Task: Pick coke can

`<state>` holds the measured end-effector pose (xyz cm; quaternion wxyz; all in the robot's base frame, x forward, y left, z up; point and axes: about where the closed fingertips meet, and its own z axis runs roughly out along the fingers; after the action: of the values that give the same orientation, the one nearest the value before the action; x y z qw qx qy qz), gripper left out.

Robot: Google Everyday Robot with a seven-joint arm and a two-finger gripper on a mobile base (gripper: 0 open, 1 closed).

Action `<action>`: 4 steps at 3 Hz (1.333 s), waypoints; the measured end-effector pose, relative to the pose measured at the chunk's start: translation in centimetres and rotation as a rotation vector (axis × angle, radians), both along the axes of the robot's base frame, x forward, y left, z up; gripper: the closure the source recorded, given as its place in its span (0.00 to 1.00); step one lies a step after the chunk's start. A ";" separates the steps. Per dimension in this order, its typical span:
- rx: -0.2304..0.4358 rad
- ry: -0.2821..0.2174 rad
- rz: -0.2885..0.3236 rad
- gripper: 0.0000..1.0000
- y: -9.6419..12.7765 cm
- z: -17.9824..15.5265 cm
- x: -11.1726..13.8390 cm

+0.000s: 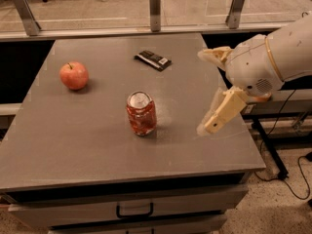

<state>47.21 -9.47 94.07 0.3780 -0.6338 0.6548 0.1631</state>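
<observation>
The coke can (pixel 141 113) stands upright near the middle of the grey table (pixel 73 130); it is red-orange with a shiny silver top. My gripper (pixel 208 90) is above the table's right part, to the right of the can and apart from it. Its two cream fingers are spread wide, one (pixel 214 55) pointing left at the back, the other (pixel 219 113) angled down toward the front. It holds nothing.
A red apple (pixel 74 75) sits at the table's left. A flat black wrapped bar (pixel 153 60) lies at the back centre. A glass barrier with metal posts (pixel 155 6) runs behind the table. A drawer with a handle (pixel 135 210) is below the front edge.
</observation>
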 end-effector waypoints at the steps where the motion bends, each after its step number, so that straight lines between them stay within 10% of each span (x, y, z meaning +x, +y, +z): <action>1: 0.044 0.021 -0.018 0.00 0.5 -1.7 0.0; 3: 0.270 0.088 0.041 0.00 6.5 -6.4 2.1; 4: 0.332 0.159 0.100 0.18 9.5 -7.4 2.5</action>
<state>49.75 0.07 86.70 0.4159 -0.5798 0.6142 0.3370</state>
